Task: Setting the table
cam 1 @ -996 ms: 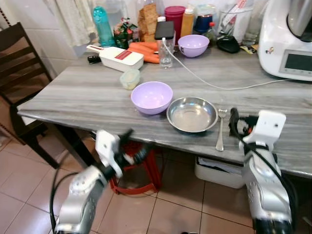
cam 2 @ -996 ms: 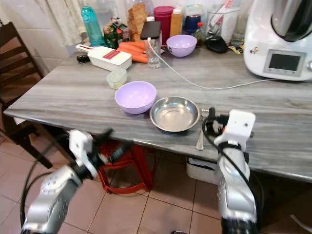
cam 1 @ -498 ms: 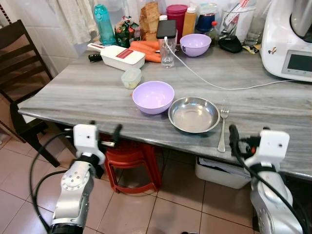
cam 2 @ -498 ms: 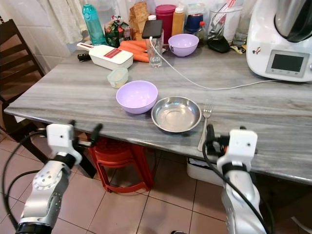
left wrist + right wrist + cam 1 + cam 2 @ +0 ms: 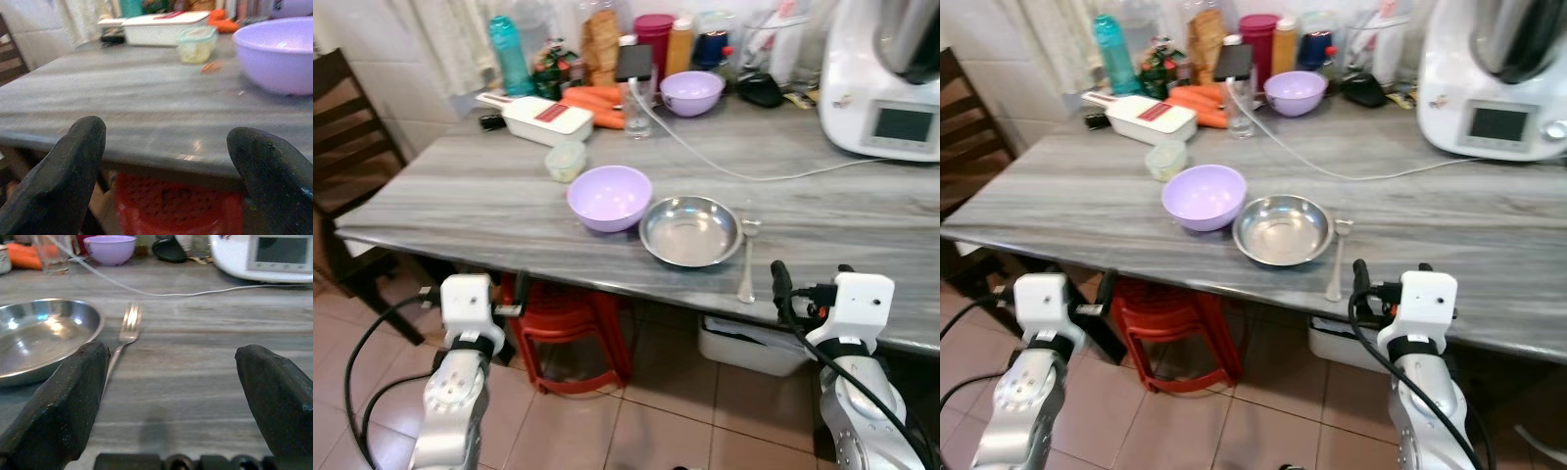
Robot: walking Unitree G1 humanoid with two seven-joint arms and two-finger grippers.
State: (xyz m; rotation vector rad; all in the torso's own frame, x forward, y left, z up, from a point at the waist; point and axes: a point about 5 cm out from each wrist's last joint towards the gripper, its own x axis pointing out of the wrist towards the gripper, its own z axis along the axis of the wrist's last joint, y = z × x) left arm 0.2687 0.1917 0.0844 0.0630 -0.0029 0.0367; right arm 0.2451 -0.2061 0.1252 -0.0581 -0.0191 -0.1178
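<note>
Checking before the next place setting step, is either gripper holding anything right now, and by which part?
Nothing is held. The left gripper and right gripper are both open and empty, near the table edge. The fork lies untouched beside the steel plate.

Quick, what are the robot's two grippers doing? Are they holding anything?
Left gripper: open, holding nothing, in front of the grey table's edge.
Right gripper: open, holding nothing, facing the silver fork.

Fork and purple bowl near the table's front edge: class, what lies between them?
The steel plate lies between the fork and the purple bowl, as seen in both eye views.
</note>
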